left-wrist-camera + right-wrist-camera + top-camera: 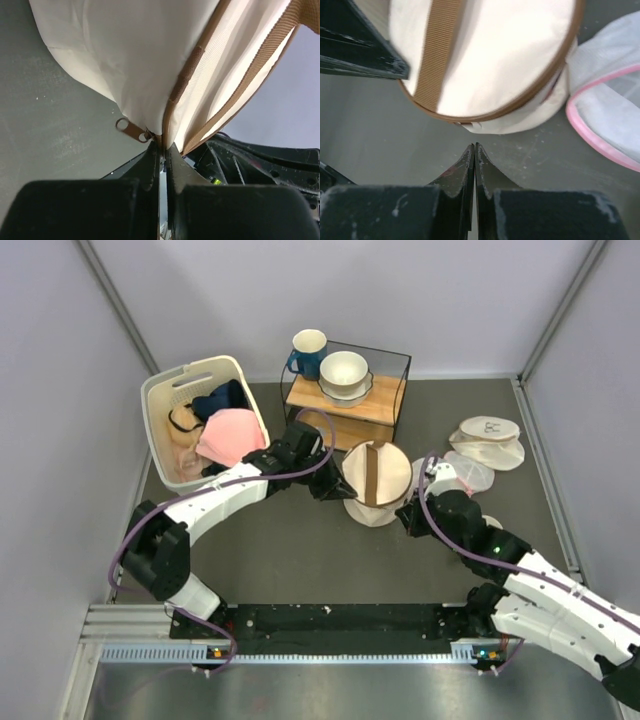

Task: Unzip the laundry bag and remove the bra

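Observation:
The cream laundry bag with a brown strap stands upright mid-table, zipped, so the bra inside is hidden. My left gripper is at its left edge. In the left wrist view, this gripper is shut on the bag's brown-piped seam, with the brown zipper pull hanging free just left of the jaws. My right gripper is at the bag's lower right. In the right wrist view, it is shut and empty, its tips just short of the bag's rim.
A cream plastic basket with pink and dark clothes stands at the back left. A wire-framed wooden shelf holds a blue mug and a bowl. A pink-rimmed mesh pouch lies right of the bag, with others beyond.

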`<state>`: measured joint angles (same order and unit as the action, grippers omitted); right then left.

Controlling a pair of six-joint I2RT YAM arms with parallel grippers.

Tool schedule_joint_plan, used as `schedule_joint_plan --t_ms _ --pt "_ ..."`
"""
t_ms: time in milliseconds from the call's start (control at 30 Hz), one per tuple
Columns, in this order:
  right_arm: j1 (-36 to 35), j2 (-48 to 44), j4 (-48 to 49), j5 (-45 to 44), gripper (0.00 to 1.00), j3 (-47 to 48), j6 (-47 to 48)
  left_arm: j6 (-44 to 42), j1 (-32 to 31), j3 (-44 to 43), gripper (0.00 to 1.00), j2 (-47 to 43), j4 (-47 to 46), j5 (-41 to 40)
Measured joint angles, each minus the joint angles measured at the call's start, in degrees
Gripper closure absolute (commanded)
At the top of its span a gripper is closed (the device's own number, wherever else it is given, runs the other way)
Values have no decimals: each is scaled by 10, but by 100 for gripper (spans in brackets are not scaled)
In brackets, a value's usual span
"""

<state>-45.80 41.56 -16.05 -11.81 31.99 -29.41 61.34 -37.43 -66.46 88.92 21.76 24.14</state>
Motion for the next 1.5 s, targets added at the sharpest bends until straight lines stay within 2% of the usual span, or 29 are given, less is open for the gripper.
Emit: schedule_joint_plan --t_ms 133,367,400,433,533,600,667,800,1000,1233,1333,1367,1500 --pt "28 -9 -40 12 100 0 23 -12 4 0 100 0 13 0" --pt "30 -12 -62 39 100 0 25 -46 16 -12 100 0 50 6" --pt "30 -13 -63 43 88 0 25 -53 17 -19 100 0 59 6" --pt "30 -15 -63 48 82 0 27 -58 17 -23 100 0 63 6" --pt "25 -15 -57 65 74 0 31 -69 18 -32 100 0 72 7" --pt "9 -6 -46 58 63 1 30 -71 18 -35 100 0 77 9" --pt "-25 12 -28 39 60 1 27 -71 18 -37 100 0 84 9" --pt "-85 51 19 -13 60 1 26 -59 18 -38 100 0 89 9" --pt "-120 100 65 -80 53 12 31 -31 18 -40 100 -2 95 9" --pt "-122 148 123 -124 61 23 31 -24 18 -54 100 -4 98 10" --pt "-122 161 136 -144 78 23 21 -23 19 -55 100 -4 98 10" --pt "-122 164 137 -149 100 23 17 -22 19 -55 100 -4 98 10" --pt "-123 166 140 -177 100 23 -2 -18 20 -55 100 -4 97 13"
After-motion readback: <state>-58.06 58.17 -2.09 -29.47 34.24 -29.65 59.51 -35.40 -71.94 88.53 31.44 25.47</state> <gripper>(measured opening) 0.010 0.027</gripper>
